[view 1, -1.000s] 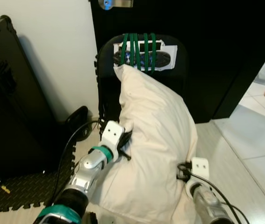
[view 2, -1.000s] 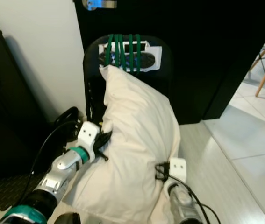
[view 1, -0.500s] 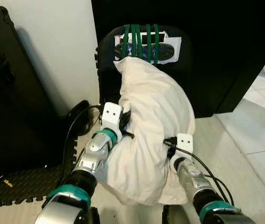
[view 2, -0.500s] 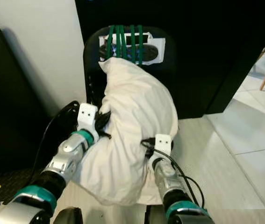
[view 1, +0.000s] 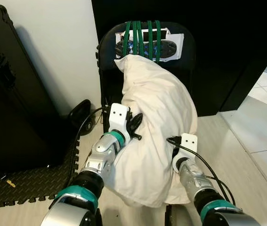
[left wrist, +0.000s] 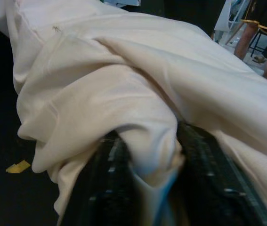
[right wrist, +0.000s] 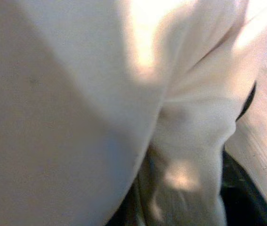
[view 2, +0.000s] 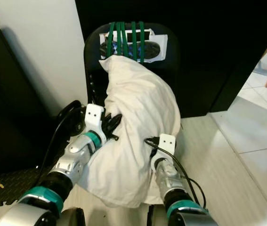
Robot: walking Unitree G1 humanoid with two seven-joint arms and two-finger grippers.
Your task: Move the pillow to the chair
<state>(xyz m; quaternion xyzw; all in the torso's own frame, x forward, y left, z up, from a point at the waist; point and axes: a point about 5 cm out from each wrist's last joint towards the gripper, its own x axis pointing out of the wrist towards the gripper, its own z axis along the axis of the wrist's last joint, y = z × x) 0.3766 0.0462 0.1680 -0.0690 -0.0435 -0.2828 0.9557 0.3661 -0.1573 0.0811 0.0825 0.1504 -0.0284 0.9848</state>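
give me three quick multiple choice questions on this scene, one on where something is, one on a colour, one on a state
1. Where does the pillow's upper end rest?
A. against the chair's backrest
B. on the black case
C. flat on the tiled floor

2. What colour are the straps on the chair back?
A. red
B. green
C. yellow

3. What is the left hand doing?
A. hanging open
B. holding a cable
C. pinching a fold of pillow fabric

Answers:
1. A, its top leans on the backrest under the straps.
2. B, they show green against the black chair.
3. C, the left wrist view shows fabric bunched between its black fingers.
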